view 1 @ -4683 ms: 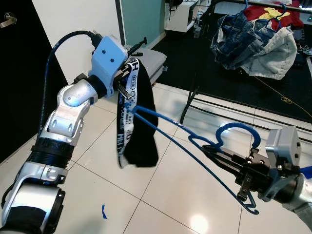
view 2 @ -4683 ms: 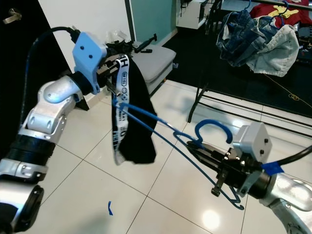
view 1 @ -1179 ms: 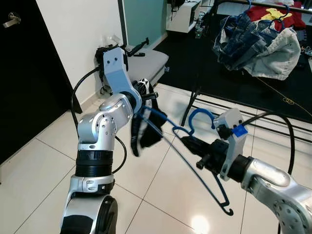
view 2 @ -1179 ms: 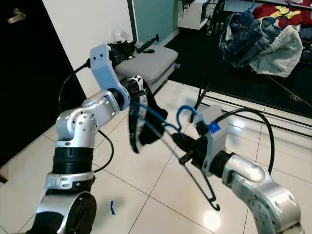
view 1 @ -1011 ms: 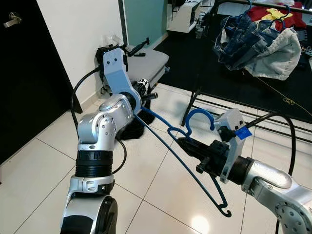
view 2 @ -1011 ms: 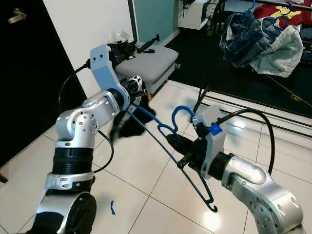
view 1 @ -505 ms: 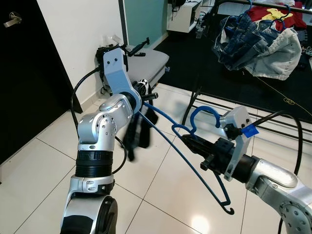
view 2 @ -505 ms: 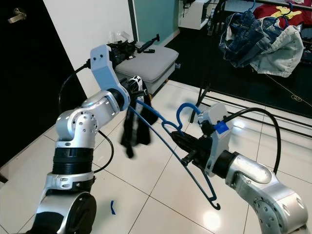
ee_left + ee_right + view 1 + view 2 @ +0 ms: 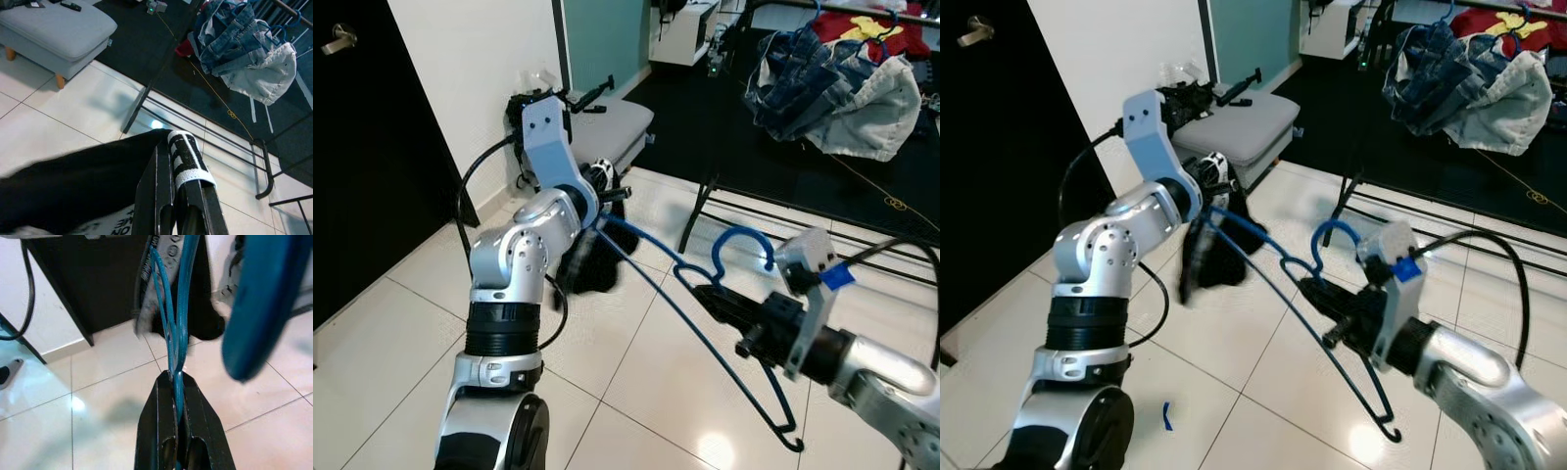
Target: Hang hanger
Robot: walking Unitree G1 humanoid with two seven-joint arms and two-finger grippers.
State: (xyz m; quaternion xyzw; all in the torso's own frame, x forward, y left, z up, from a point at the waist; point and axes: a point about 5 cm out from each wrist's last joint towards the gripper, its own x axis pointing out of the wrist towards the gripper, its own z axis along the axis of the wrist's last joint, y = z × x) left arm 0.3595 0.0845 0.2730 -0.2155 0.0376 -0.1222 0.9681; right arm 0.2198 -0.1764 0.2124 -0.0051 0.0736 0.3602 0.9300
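Blue hanger [image 9: 705, 323], black garment [image 9: 592, 264] with white-lettered band, grey ottoman [image 9: 612, 122].

Left hand [image 9: 176, 196] raised, fingers clamped; right hand [image 9: 177, 382] extended forward, fingers pinched closed.

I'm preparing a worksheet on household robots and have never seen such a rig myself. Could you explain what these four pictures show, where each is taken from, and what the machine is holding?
This is a humanoid robot with two silver arms, each ending in a hand of two long black fingers. The two wide pictures come from cameras in its head, looking down at a tiled floor. The two close-ups come from cameras on its wrists, looking along the fingers. The right hand is shut on a blue hanger near its hook. The left hand is shut on a black garment with a black-and-white band, which hangs from that hand. Behind stand a grey stool and a clothes rack holding denim clothes.
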